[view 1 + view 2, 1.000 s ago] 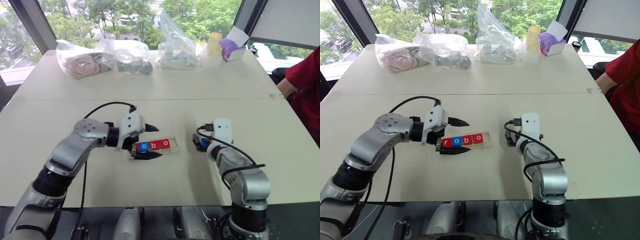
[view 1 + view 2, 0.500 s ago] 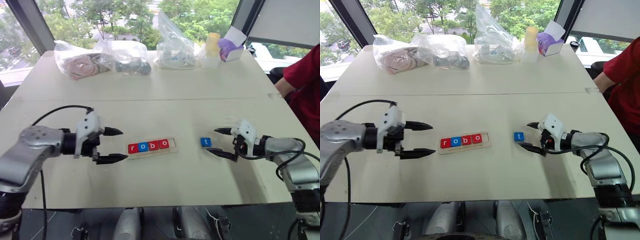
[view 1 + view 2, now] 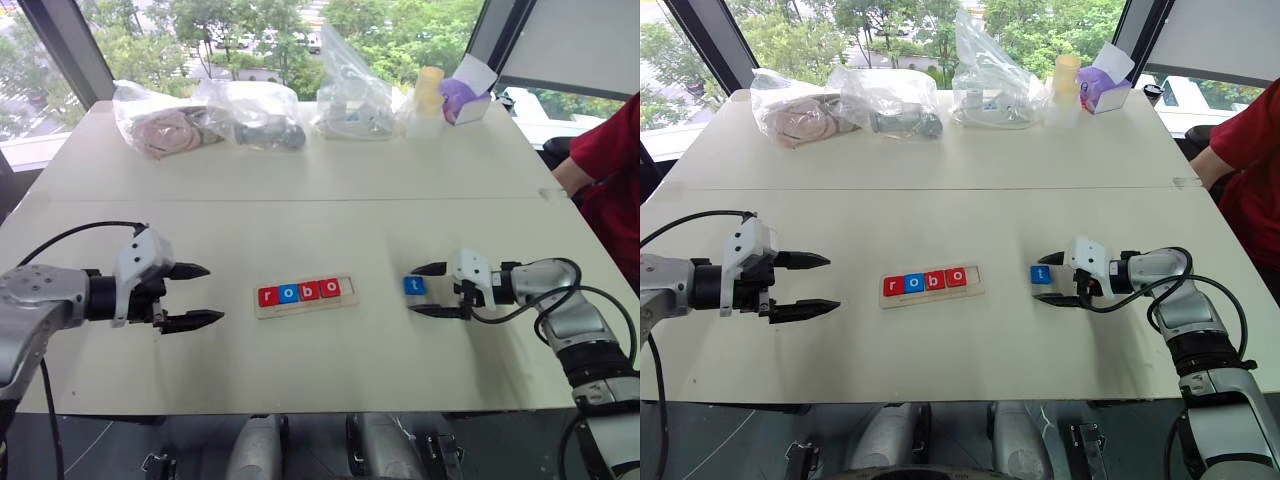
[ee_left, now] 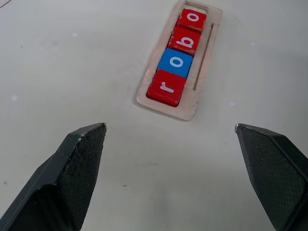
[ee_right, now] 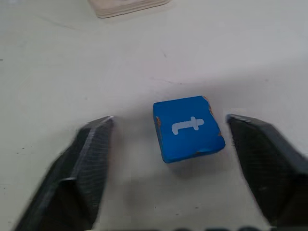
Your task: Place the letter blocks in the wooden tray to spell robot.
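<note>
We look down on a pale table (image 3: pixel 330 160). Near its middle lies the wooden tray (image 3: pixel 304 297), holding four letter blocks in a row: a red r (image 3: pixel 268 296), a blue o (image 3: pixel 289 294), a red b (image 3: pixel 309 291) and a red o (image 3: pixel 330 288). The slot at the tray's right end is bare.

The fifth block, a blue t (image 3: pixel 414 285), lies flat on the table well to the right of the tray. The right gripper (image 3: pixel 428 289) now sits low with one black finger on each side of this block. In the right wrist view the fingers (image 5: pixel 86 168) stand apart from the blue t, with table showing on both sides, so the gap is narrower than half a second ago but nothing is held. A second ago this arm stood upright over the block.

The left gripper (image 3: pixel 198 295) has drawn away to the left. A second ago it was at the tray's left end; now it hovers well apart from it, fingers spread wide and holding nothing.

At the far edge we see clear plastic bags (image 3: pixel 210 115), and a person's red sleeve (image 3: pixel 610 150) on the right.
</note>
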Controlling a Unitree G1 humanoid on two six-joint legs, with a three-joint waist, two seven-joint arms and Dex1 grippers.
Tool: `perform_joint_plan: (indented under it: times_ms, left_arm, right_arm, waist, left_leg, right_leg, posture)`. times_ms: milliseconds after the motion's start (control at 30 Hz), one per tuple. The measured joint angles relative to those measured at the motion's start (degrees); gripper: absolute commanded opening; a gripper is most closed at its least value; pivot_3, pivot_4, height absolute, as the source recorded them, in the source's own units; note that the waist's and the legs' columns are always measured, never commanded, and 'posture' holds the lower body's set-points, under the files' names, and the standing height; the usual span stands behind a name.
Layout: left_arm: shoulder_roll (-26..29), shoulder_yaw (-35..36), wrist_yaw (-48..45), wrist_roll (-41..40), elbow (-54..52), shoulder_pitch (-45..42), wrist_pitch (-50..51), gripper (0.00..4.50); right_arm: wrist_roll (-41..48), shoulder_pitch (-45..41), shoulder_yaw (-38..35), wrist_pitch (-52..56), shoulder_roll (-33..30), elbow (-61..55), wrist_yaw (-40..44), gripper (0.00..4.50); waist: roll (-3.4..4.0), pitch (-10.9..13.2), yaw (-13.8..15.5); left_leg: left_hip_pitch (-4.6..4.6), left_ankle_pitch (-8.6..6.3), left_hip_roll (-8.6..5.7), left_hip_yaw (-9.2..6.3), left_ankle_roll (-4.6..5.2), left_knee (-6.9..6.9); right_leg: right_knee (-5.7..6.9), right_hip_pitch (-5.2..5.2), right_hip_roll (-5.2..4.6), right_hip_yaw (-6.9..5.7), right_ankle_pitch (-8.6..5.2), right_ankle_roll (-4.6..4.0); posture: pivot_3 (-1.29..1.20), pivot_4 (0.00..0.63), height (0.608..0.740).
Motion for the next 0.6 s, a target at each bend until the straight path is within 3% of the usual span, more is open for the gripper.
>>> perform_joint_plan:
  times_ms: [67,233,433,600]
  left_arm:
    - [-0.01,-0.04,0.17,1.24,0.32,1.11,-1.03,4.5]
    - [-0.56,-0.88,0.7,3.55,1.51,1.19,-3.43,4.5]
    - [-3.13,-6.44,1.28,6.39,2.69,-0.09,-6.15,4.5]
    - [-3.24,-6.99,1.69,7.21,3.05,-1.13,-6.38,4.5]
  right_arm:
    - [0.0,-0.1,0.05,-0.15,0.62,0.32,-0.03,1.17]
    - [0.09,-0.34,-0.05,1.93,1.16,0.16,-0.4,1.15]
    - [2.39,-1.45,1.88,12.38,3.85,-11.28,-0.17,1.15]
    - [1.84,-5.16,4.64,13.8,5.95,-13.56,0.41,1.15]
  waist:
    - [0.0,0.0,-0.1]
    - [0.0,0.0,-0.14]
    - [0.04,0.02,0.03]
    - [0.04,0.02,0.09]
  left_leg:
    - [0.2,0.0,0.0,0.05,0.0,-0.01]
    - [0.52,-0.01,0.02,0.06,-0.01,-0.06]
    - [0.4,-0.01,0.05,0.07,-0.01,-0.13]
    - [0.24,-0.01,0.02,0.08,-0.01,-0.13]
  right_leg:
    - [0.0,0.15,-0.02,0.08,0.0,-0.01]
    - [-0.01,0.43,-0.03,0.12,-0.01,-0.06]
    - [0.02,0.25,-0.03,0.17,-0.01,-0.06]
    - [0.01,0.1,-0.05,0.15,0.0,-0.05]
  posture:
    - [0.0,0.15,0.74]
    - [0.0,0.15,0.74]
    - [0.0,0.15,0.74]
    - [0.0,0.15,0.74]
